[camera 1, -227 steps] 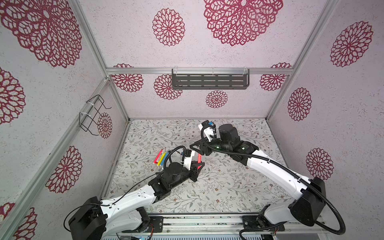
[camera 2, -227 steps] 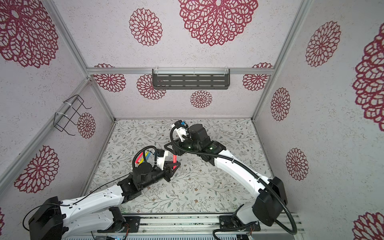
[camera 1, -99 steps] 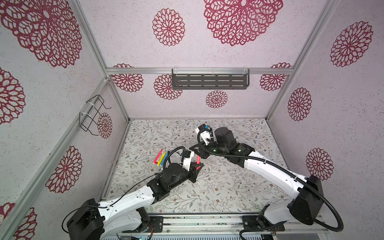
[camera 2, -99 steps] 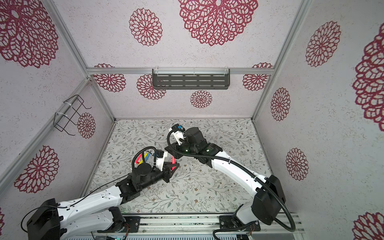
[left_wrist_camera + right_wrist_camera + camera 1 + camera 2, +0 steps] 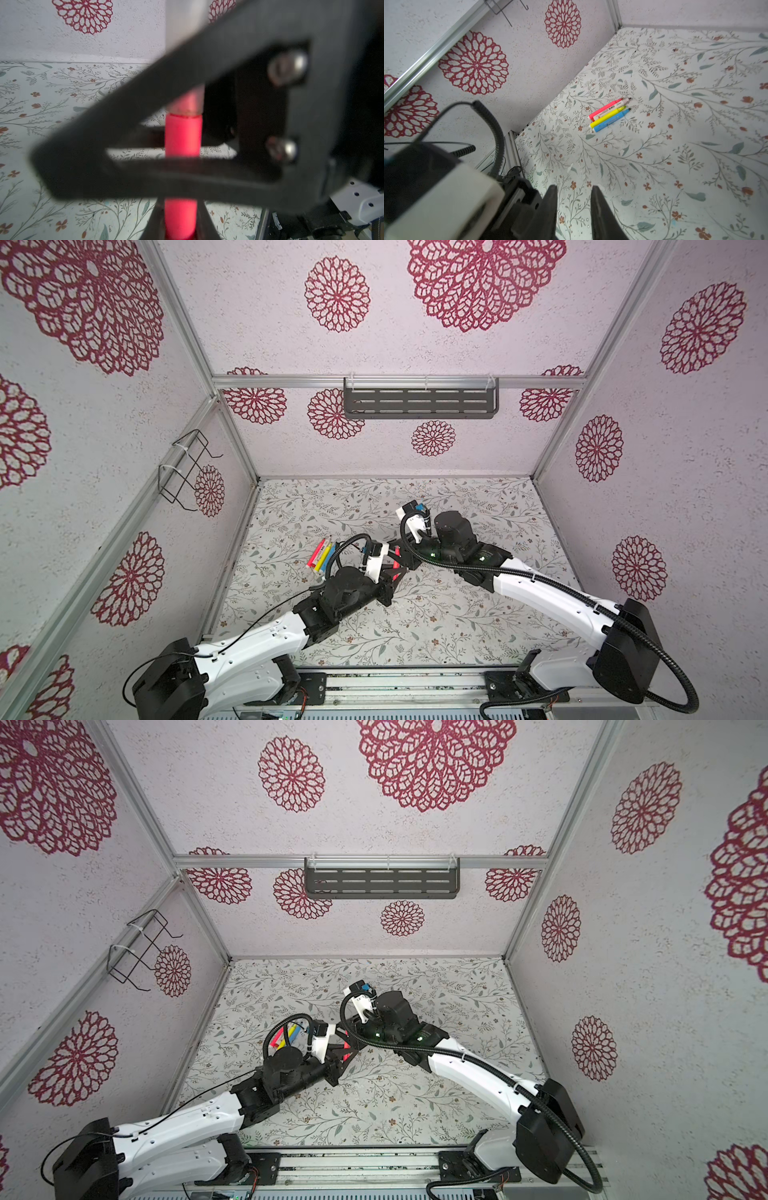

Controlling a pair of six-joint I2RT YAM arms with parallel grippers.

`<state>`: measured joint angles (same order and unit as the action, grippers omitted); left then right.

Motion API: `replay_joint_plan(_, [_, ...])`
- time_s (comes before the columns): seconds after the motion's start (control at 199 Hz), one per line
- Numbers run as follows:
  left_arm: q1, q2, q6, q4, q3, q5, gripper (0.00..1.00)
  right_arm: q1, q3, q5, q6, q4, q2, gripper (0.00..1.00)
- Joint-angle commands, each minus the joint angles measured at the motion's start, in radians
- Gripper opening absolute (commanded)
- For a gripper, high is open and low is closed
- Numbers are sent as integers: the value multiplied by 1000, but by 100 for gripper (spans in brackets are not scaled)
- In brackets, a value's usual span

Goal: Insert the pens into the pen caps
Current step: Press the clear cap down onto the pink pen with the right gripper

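My left gripper [image 5: 180,224] is shut on a red pen [image 5: 182,135], which stands up out of its fingers. A pale pen cap [image 5: 187,101] sits on the pen's far end. One black finger of my right gripper crosses in front of that pen in the left wrist view. In the right wrist view the right gripper [image 5: 574,193] is open, with only floor showing between its fingers. In both top views the two grippers meet at mid-table around the red pen [image 5: 397,559] [image 5: 343,1046]. Several capped pens [image 5: 322,558] [image 5: 609,114], pink, pale, yellow and blue, lie side by side on the left.
The floral mat [image 5: 436,614] covers the floor. A grey slotted shelf [image 5: 419,402] hangs on the back wall and a wire holder [image 5: 183,472] on the left wall. The left arm's cable loop [image 5: 291,1027] partly covers the lying pens in a top view.
The right gripper came in toward the red pen's end, and its jaws ended up less open than before. The left gripper kept its hold on the pen and barely moved.
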<state>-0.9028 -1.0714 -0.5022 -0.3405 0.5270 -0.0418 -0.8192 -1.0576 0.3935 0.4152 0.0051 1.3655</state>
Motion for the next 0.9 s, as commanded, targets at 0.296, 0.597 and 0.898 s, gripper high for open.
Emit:
replay_joint_plan(0.296, [10,28,-12,-101,5,-20,0,15,-80,-61,-51,-94,-104,60])
replay_joint_plan(0.597, [10,31,-9,-85,7,-9,0,43,-243,-56,-86,-179,-66,61])
replay_joint_plan(0.898, [9,40,-4,-75,9,-13,0,49,-282,-24,-87,-193,-14,41])
